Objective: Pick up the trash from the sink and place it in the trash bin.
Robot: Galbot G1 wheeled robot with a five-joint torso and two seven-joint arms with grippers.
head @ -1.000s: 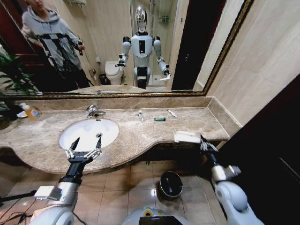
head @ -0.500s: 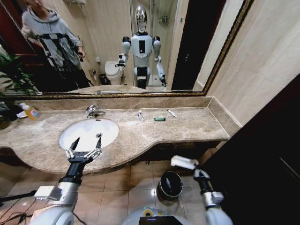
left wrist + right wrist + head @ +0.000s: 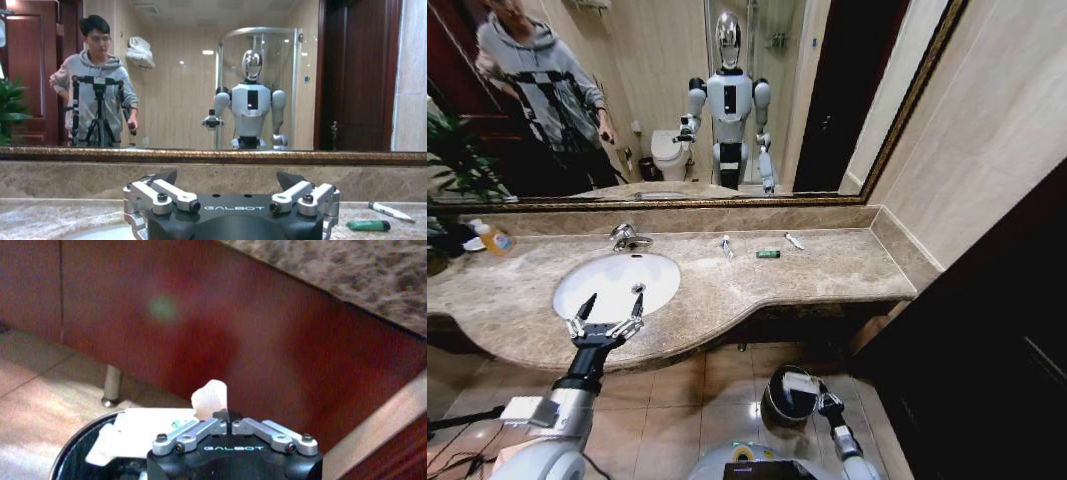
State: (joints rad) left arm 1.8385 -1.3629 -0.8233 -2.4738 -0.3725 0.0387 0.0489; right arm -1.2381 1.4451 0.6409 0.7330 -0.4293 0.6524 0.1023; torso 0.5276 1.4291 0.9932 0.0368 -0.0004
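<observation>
My right gripper (image 3: 815,392) hangs low over the small black trash bin (image 3: 768,398) on the floor, shut on a flat white packet (image 3: 799,381). In the right wrist view the gripper (image 3: 230,421) pinches that packet (image 3: 143,434) just above the bin's rim (image 3: 70,456). Over the front edge of the white oval sink (image 3: 617,283), my left gripper (image 3: 607,314) stands open and holds nothing; its fingers (image 3: 167,178) are spread wide. A green tube (image 3: 768,254), a thin white sachet (image 3: 794,241) and a small white item (image 3: 726,246) lie on the counter right of the sink.
A chrome tap (image 3: 627,237) stands behind the basin, and an orange soap bottle (image 3: 492,238) sits at the far left. The brown marble counter (image 3: 847,265) overhangs a dark cabinet front (image 3: 200,330). A mirror runs behind the counter. The floor is tiled.
My right arm has dropped from counter-edge height down to the bin, carrying the white packet with it. The left arm has not moved.
</observation>
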